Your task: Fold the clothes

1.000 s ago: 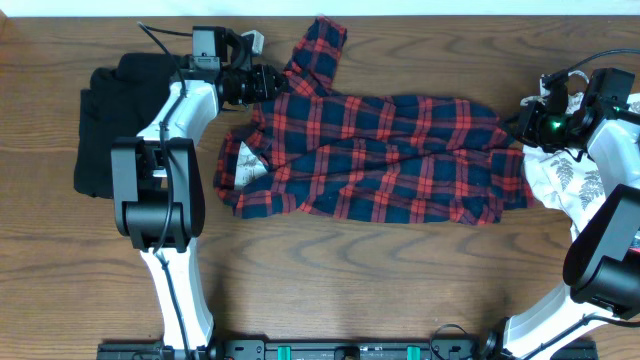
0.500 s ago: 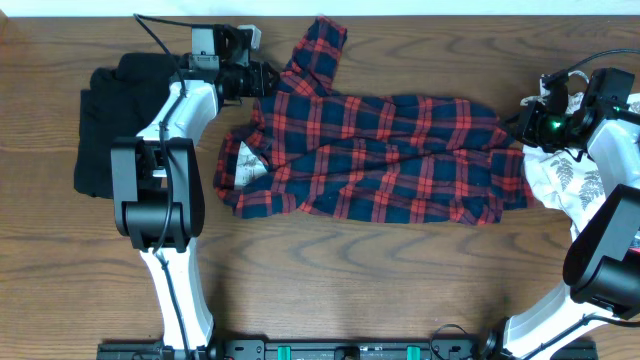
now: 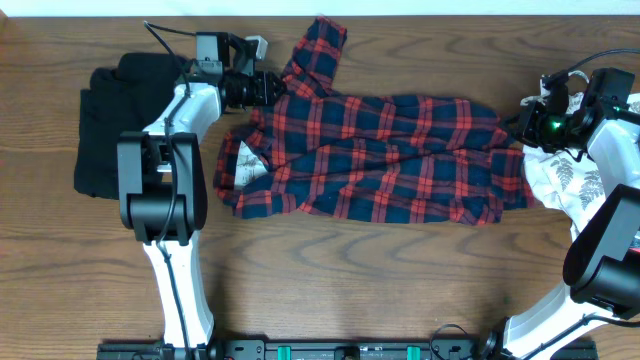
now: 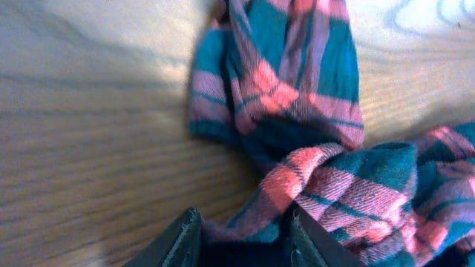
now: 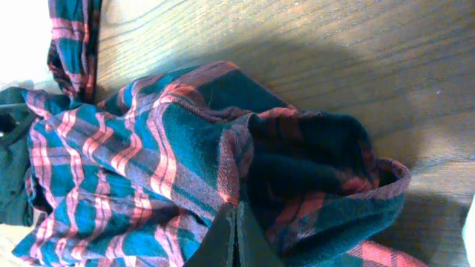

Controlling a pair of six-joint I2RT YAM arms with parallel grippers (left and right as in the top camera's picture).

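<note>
Left gripper (image 4: 243, 226) is narrow, jaws part-closed with a bunch of plaid shirt (image 3: 380, 160) fabric between them, at the shirt's 10 o'clock corner where the sleeve (image 3: 320, 48) meets the body. Right gripper (image 5: 236, 222) is pinched fully together at the shirt's 3 o'clock edge and looks clamped on a dark fold of the hem.

Change: over the last second the left gripper nudges back toward 9 o'clock, then comes in a little toward 3 o'clock, onto the shoulder. The right one does not move. The shirt outline looks the same, so probably a grip adjust, not a pull.

Shirt lies spread across the table (image 3: 350, 300) centre, collar end at 9 o'clock with white neck label (image 3: 247, 165) showing, sleeve sticking out toward 12 o'clock, body wrinkled. Black garment (image 3: 110, 130) sits at 9 o'clock, beside the left arm. Leaf-print garment (image 3: 570, 182) is at 3 o'clock, under the right arm.

Judgement: no fold made yet; only the right end gripped, left jaws still open around the cloth, likely a stretch or flatten step before the sleeve goes in.
</note>
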